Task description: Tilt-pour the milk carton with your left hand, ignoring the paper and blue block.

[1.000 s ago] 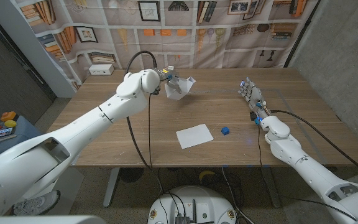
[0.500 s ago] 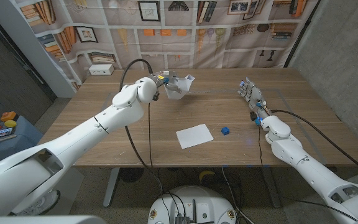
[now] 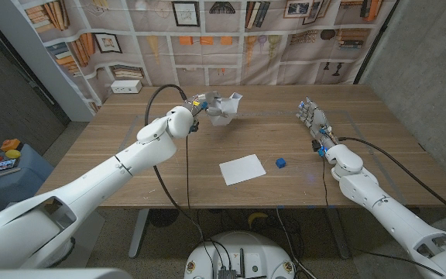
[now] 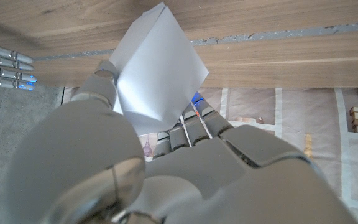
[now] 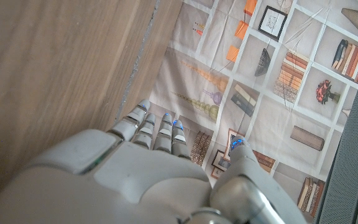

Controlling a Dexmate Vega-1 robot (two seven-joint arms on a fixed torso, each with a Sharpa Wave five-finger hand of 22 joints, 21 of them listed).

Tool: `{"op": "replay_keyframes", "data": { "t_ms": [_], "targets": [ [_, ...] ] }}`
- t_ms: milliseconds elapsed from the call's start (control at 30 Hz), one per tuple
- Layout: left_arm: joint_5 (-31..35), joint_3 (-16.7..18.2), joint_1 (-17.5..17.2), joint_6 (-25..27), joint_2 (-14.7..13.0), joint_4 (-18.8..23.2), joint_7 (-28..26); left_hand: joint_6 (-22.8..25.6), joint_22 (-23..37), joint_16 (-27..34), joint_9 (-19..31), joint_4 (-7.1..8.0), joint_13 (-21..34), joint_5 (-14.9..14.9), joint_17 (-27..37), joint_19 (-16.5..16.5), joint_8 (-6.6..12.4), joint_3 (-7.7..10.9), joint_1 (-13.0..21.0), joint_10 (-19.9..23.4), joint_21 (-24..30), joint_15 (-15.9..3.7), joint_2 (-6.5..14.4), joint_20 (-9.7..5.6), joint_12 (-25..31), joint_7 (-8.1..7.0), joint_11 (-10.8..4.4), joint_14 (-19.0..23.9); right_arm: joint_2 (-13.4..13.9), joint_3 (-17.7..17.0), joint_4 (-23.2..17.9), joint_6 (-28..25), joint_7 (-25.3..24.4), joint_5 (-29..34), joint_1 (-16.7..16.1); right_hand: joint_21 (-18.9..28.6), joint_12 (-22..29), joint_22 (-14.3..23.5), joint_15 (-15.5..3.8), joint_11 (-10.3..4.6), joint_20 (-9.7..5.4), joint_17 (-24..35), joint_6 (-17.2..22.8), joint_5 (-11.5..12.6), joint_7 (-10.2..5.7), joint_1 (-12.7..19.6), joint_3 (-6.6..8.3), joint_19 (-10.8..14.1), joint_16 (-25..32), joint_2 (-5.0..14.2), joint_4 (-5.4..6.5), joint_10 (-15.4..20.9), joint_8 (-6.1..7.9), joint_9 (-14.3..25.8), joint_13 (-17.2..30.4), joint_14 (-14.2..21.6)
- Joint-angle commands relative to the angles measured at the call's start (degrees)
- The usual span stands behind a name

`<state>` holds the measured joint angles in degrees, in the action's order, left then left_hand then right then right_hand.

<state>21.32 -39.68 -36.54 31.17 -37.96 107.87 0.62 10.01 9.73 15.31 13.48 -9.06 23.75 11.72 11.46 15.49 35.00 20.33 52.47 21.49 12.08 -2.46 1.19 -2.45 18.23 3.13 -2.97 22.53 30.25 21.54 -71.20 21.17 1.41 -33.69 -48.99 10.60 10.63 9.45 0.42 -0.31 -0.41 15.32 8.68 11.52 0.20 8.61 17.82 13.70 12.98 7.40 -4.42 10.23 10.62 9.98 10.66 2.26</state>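
Behind the wooden table [image 3: 130,167] hangs a backdrop printed with bookshelves and framed pictures. Near the centre, toward the back of the table, the left hand [image 3: 200,106] grips the white milk carton [image 3: 224,108] above the tabletop, the arm stretched long across the wood. The carton is tipped over, its long axis slanting with the upper end pointing toward the robot's right and away; in the left wrist view its fingers [image 4: 185,127] wrap its base. Nearer the front edge lie a sheet of paper [image 3: 242,169] and, just beside it, a blue block [image 3: 281,163]. At the right, the right hand [image 3: 313,120] holds nothing, fingers extended together.
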Motion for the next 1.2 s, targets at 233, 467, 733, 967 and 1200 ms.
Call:
{"op": "replay_keyframes", "data": {
  "t_ms": [233,467,733,967,1200],
  "targets": [
    [-9.8,2.7,-3.9,-8.9,2.5,-5.2,-11.1,1.2,0.3,0.4,-0.1,-0.13,0.3,0.4,0.0,0.7,0.65,-0.29,-0.7,0.7,-0.1,-2.47,0.4,-0.01,0.0,0.02,0.12,0.5,0.0,0.4,-0.2,-0.8,0.1,0.4,1.0,0.1,0.4,0.1,-0.12,0.13,-0.19,0.1,0.7,-0.2,-0.01,-0.5,0.36,0.2,0.6,0.86,-0.04,0.3,0.15,0.1,0.1,0.2],
    [-12.8,2.8,-4.3,-13.4,3.7,-8.2,-13.1,0.3,0.3,-0.1,-0.3,0.07,0.4,0.5,0.0,0.2,0.25,-0.57,-1.2,-0.3,-0.4,-2.02,0.5,0.08,-0.7,0.09,0.43,-0.5,-0.2,0.5,0.3,-0.8,0.3,0.5,1.5,0.1,0.4,0.1,-0.04,0.14,-0.17,0.1,0.7,-0.2,-0.03,-0.6,0.41,0.2,0.6,0.86,-0.04,0.3,0.15,0.1,0.1,0.2],
    [-16.5,3.0,-5.1,-16.2,4.8,-10.4,-13.7,0.2,0.3,-0.3,-0.4,0.08,0.4,0.5,0.0,-0.1,0.18,-0.71,-1.5,-0.5,-0.6,-1.92,0.6,0.12,-0.9,0.08,0.65,-0.8,-0.1,0.5,-0.2,-1.1,-0.2,0.5,1.2,0.1,0.4,0.1,-0.06,0.15,-0.20,0.1,0.7,-0.2,-0.07,-0.6,0.45,0.2,0.6,0.86,-0.03,0.2,0.14,0.1,0.1,0.3],
    [-18.1,2.7,-5.7,-18.2,5.3,-11.7,-14.5,-0.2,0.3,-0.7,-0.6,0.10,0.4,0.5,0.0,-0.8,-0.05,-0.80,-1.7,-1.2,-0.9,-1.66,0.8,0.10,-1.4,0.14,0.81,-1.5,0.0,0.5,-0.5,-1.3,-0.4,0.7,0.9,0.2,0.4,0.1,-0.05,0.14,-0.18,0.1,0.7,-0.2,-0.11,-0.6,0.48,0.2,0.6,0.86,-0.04,0.2,0.14,0.1,0.1,0.2],
    [-19.7,2.6,-6.2,-19.7,5.8,-12.9,-14.8,-0.5,0.3,-0.9,-0.7,0.08,0.5,0.5,-0.1,-1.0,-0.18,-0.95,-1.9,-1.6,-1.0,-1.63,0.8,0.11,-1.7,0.11,0.87,-1.9,0.1,0.6,-0.8,-1.5,-0.6,0.7,0.8,0.1,0.4,0.1,0.01,0.09,-0.10,0.1,0.7,-0.2,-0.09,-0.6,0.52,0.2,0.6,0.85,-0.05,0.2,0.14,0.1,0.1,0.2]
  ]
}}
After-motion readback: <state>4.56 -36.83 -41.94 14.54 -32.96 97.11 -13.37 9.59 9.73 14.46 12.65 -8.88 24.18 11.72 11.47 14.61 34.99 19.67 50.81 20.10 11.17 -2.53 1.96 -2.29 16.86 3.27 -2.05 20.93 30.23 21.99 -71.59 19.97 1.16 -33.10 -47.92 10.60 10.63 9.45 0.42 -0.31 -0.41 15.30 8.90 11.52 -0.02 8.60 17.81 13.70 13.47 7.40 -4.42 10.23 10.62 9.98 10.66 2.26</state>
